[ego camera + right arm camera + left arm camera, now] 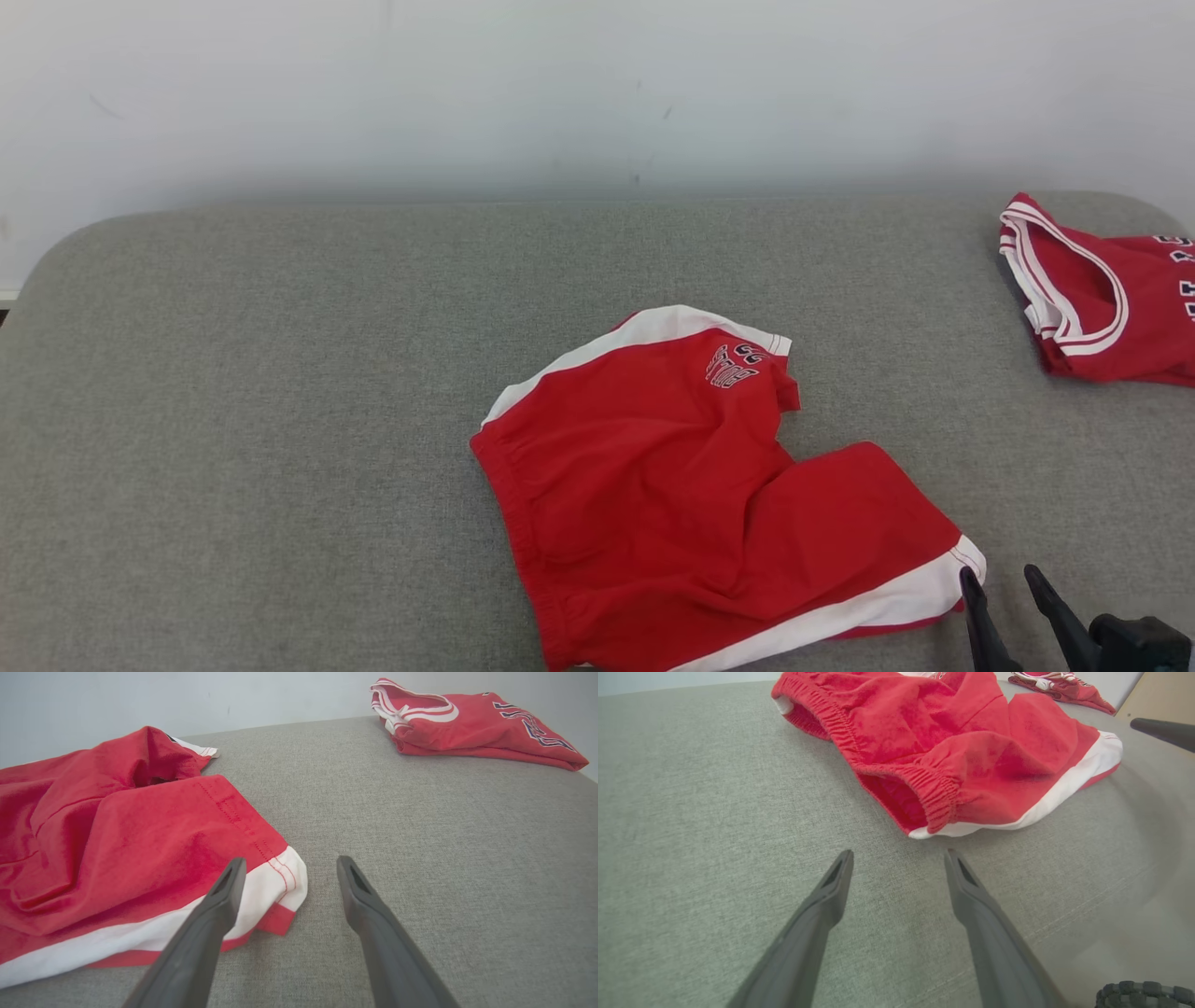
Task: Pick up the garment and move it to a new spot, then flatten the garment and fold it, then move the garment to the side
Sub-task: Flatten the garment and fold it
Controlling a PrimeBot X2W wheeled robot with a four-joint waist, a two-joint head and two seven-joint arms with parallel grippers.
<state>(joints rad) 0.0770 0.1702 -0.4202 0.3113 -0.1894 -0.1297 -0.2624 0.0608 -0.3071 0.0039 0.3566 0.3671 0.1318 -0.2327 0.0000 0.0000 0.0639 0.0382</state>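
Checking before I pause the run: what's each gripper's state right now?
Left gripper: open, empty, just short of the waistband of the red shorts.
Right gripper: open, empty, at the shorts' white hem corner.

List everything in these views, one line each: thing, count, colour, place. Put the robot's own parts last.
shorts: one, red with white trim, crumpled mid-surface, nearer the right
folded jersey: one, red with white trim, far right corner of the surface
padded surface: one, grey fabric, under both garments
wall: one, white, behind the surface
left gripper: one, dark, open, over bare surface short of the shorts' waistband
right gripper: one, dark, open, by the shorts' white hem corner
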